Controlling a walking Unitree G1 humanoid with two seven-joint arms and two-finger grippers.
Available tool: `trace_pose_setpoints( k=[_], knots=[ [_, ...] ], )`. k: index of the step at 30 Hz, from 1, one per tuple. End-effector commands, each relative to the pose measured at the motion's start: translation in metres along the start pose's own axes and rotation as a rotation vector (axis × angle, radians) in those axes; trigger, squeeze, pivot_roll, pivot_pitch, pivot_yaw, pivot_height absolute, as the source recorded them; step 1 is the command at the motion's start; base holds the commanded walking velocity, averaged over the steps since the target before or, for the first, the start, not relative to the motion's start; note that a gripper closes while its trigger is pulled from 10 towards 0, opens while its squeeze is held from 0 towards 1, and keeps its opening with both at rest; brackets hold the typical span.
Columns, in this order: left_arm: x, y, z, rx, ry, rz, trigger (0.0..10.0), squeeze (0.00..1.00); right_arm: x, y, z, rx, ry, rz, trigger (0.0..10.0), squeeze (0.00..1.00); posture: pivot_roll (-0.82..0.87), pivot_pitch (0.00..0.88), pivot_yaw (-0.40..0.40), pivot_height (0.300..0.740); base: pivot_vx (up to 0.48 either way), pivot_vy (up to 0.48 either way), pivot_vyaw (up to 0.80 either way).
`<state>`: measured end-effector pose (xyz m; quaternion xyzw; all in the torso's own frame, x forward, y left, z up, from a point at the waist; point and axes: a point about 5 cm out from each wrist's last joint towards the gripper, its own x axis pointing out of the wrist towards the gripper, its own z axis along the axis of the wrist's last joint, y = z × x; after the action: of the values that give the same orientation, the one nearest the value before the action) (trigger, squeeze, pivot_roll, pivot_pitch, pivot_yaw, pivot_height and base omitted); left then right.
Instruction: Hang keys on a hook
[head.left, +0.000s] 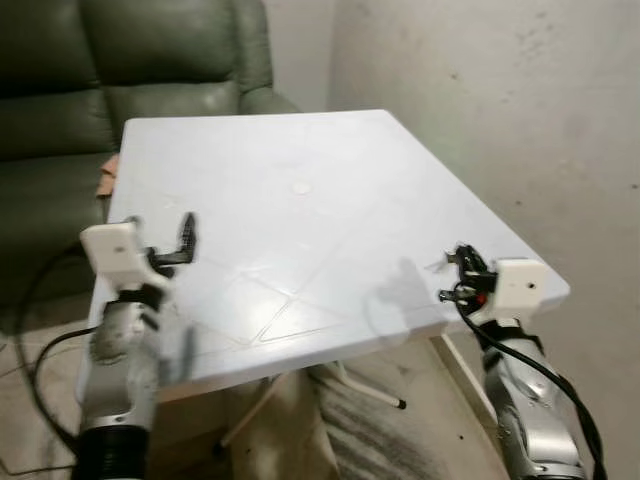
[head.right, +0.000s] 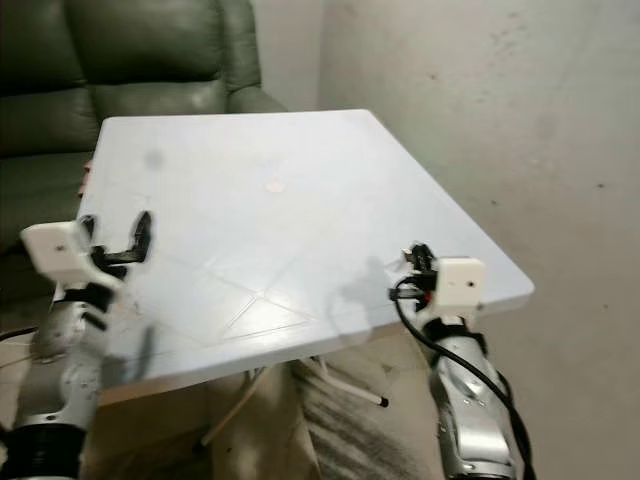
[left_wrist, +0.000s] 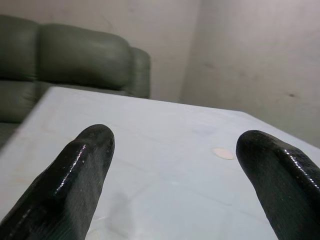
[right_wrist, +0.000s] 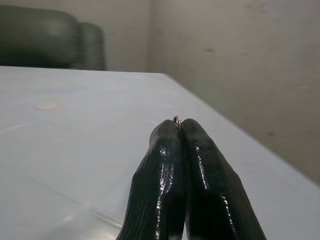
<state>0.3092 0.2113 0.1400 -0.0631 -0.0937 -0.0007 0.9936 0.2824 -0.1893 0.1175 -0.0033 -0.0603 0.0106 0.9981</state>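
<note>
Right tool (head.left: 462, 268) fingers pressed together, tiny metal ring (right_wrist: 176, 120) pinched at tips, over white surface (head.left: 300, 200) edge. Left tool (head.left: 160, 240) spread apart, empty. Keys likely light, stiff, slippery; hold ring.

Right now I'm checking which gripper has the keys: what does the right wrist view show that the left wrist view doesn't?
Right wrist view: the right gripper pressed shut, a sliver of metal ring poking out at its tips. Left wrist view: the left gripper spread wide with nothing between its fingers. Both share the white table, the green sofa and the bare wall.
</note>
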Motion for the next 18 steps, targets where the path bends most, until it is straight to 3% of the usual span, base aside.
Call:
trace_pose_setpoints(
  k=[1,18],
  knots=[
    [0.0024,0.0030,0.0021,0.015,-0.001,0.007,10.0,0.00,0.0031,0.0016,0.0037,0.000,-0.015,0.001,10.0,0.00,-0.03,0.000,-0.023,0.740,0.000,0.000,-0.78],
    [0.0043,0.0015,0.0030,0.039,-0.006,-0.015,10.0,0.00,0.0041,0.0009,0.0037,-0.019,-0.012,0.005,10.0,0.00,-0.03,0.000,-0.021,0.740,0.000,0.000,-0.79]
  ],
)
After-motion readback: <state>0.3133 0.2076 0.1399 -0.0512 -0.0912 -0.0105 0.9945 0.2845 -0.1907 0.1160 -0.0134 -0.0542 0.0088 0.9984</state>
